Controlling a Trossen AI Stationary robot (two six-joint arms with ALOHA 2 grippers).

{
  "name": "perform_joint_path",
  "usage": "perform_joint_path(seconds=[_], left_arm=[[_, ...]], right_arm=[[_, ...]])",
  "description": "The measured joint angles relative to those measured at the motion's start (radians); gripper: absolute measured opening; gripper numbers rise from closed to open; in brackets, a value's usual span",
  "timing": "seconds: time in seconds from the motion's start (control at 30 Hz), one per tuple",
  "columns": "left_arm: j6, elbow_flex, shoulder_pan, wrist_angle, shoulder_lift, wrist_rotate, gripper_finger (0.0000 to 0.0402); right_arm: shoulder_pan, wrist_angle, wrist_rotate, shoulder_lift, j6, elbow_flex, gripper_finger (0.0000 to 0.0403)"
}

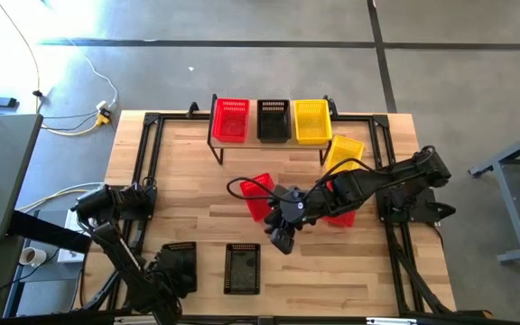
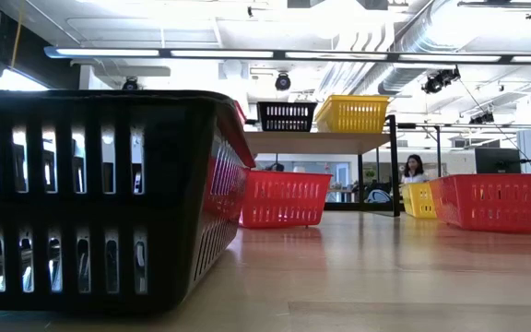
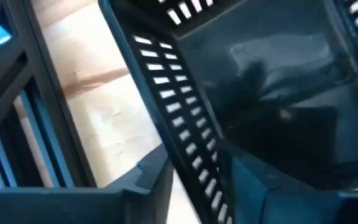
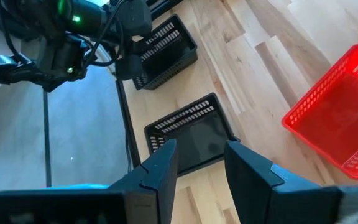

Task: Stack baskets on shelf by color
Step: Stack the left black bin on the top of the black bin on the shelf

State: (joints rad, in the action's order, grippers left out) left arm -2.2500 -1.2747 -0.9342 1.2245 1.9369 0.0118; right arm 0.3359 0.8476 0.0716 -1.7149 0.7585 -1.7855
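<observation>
Counting left to right: two black baskets at the table's near edge, one (image 1: 178, 264) at about 7 o'clock under the left gripper (image 1: 171, 273), another (image 1: 242, 268) free at 6 o'clock. Two red baskets lie mid-table, one (image 1: 259, 197) left of the right arm and one (image 1: 341, 213) partly beneath it. One loose yellow basket (image 1: 343, 153) lies tilted at 2 o'clock, just beside the shelf (image 1: 270, 140). On the shelf at 12 o'clock stand three: red (image 1: 230, 119), black (image 1: 273, 120), yellow (image 1: 311, 121).

The left arm bends low, its fingers (image 3: 157, 177) astride the basket's slotted wall; whether they clamp it I cannot tell. The right arm stretches toward centre, its gripper (image 1: 283, 236) hanging with fingers apart, empty, above the table just beyond the free black basket.
</observation>
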Motion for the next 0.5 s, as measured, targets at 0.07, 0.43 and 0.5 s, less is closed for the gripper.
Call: perform_joint_path(seconds=[0.07,0.43,0.5], left_arm=[[0.001,0.000,0.000,0.000,-0.001,0.007,0.0087],[0.007,0.000,0.007,0.021,-0.077,0.049,0.0006],[0.010,0.000,0.012,0.033,-0.103,0.068,0.0004]], right_arm=[[0.000,0.000,-0.022,0.000,0.000,0.000,0.0119],[0.033,-0.001,-0.023,0.001,-0.027,0.000,0.0119],[0.044,-0.006,-0.023,0.001,-0.043,0.000,0.0119]])
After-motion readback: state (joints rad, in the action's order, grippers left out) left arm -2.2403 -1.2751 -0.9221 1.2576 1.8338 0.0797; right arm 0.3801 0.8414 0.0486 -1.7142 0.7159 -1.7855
